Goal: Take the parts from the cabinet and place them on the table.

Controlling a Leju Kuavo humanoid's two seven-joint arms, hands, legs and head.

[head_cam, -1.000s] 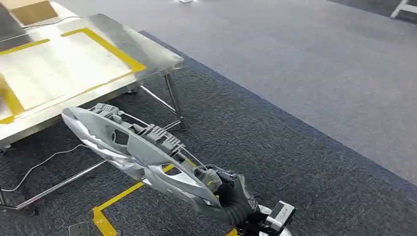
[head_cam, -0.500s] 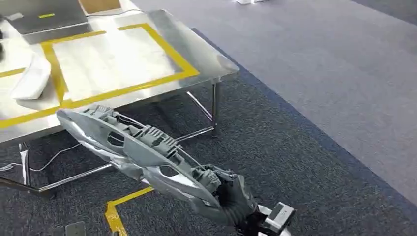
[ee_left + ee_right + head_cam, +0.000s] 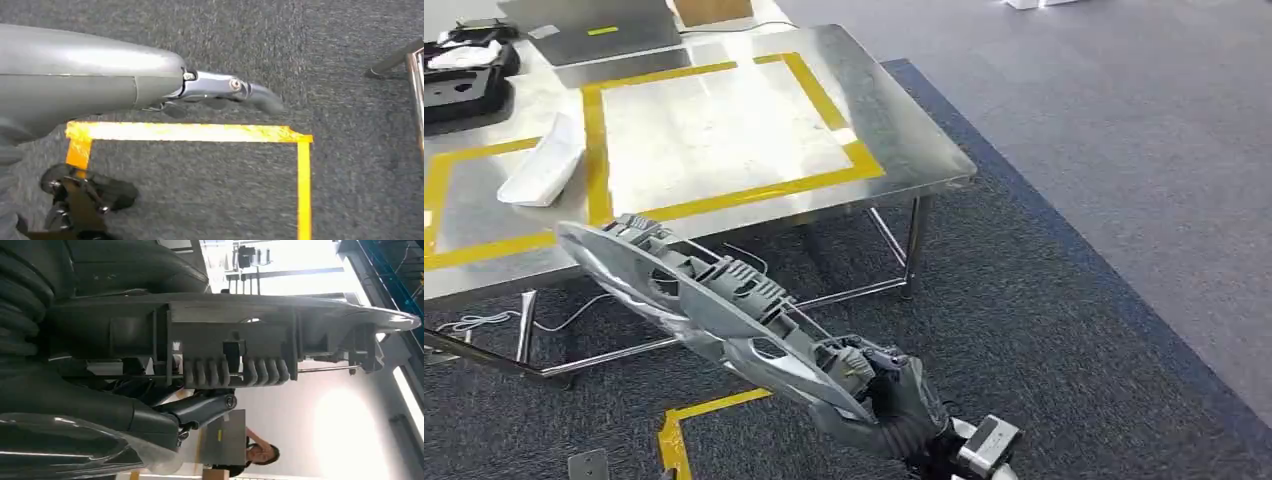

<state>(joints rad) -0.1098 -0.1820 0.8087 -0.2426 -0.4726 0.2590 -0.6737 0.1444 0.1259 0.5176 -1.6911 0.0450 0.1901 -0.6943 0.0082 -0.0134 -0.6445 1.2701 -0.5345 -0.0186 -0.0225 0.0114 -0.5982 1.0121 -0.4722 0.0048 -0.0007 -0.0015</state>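
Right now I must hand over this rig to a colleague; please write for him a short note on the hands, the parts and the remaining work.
Right hand: holds the long grey part by one end; the part hangs over the carpet, its far tip near the table's front edge, not on it.
Left hand: hangs over the carpet near yellow floor tape; whether it is open or closed cannot be told.
Table: a white part already lies on it, across a yellow tape line.
Done: the grey part is out of the cabinet and carried to the table.
Left: set it down on the table, then release.
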